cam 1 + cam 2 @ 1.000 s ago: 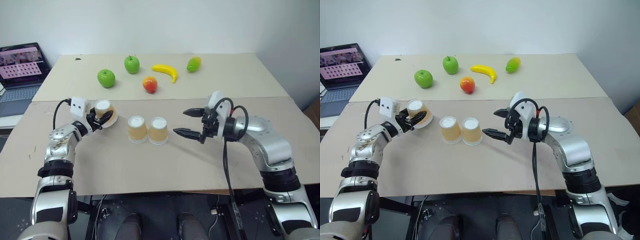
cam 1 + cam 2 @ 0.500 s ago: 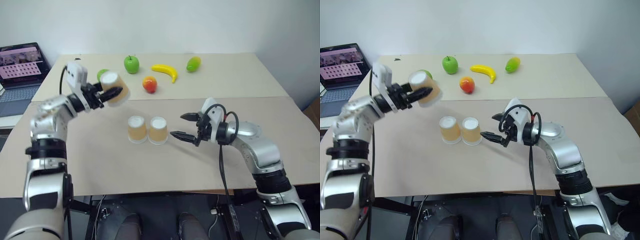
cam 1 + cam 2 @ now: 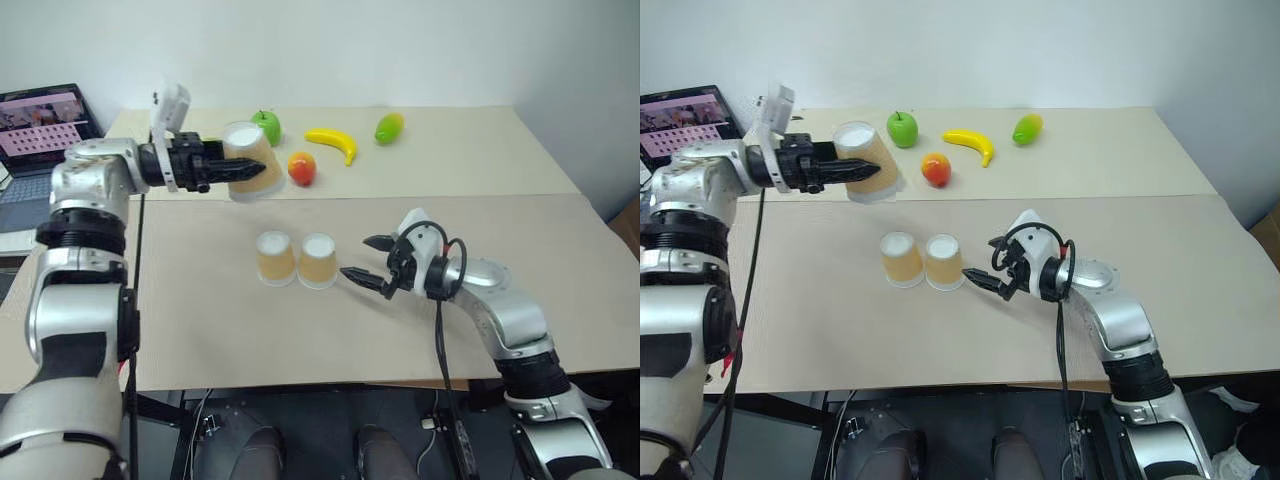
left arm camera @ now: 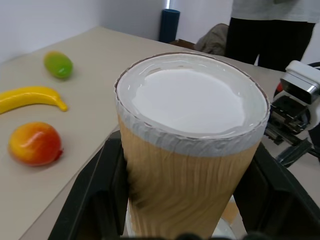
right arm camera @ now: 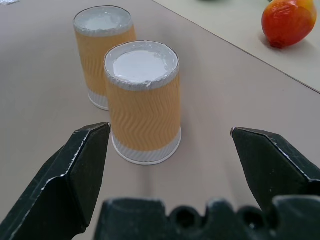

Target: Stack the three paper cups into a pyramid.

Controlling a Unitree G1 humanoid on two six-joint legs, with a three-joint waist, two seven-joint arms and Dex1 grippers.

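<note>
Step in hand: carrying cup 3. The left gripper (image 3: 222, 168) clamps the third paper cup (image 3: 250, 174) in the air, up and left of the 2 base cups (image 3: 296, 259); next comes centring it over their touching tops. The right gripper (image 3: 366, 261) waits spread wide just right of them.

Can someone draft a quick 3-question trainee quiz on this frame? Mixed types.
1. True or false: the left gripper holds a paper cup in the air.
2. How many paper cups stand upside down on the table?
A. one B. two C. three
3. Fill in: the right gripper sits with open jaws just beside the ____ of the two standing cups.

Key
1. True.
2. B: the left cup and the right cup, side by side.
3. Right.
</note>
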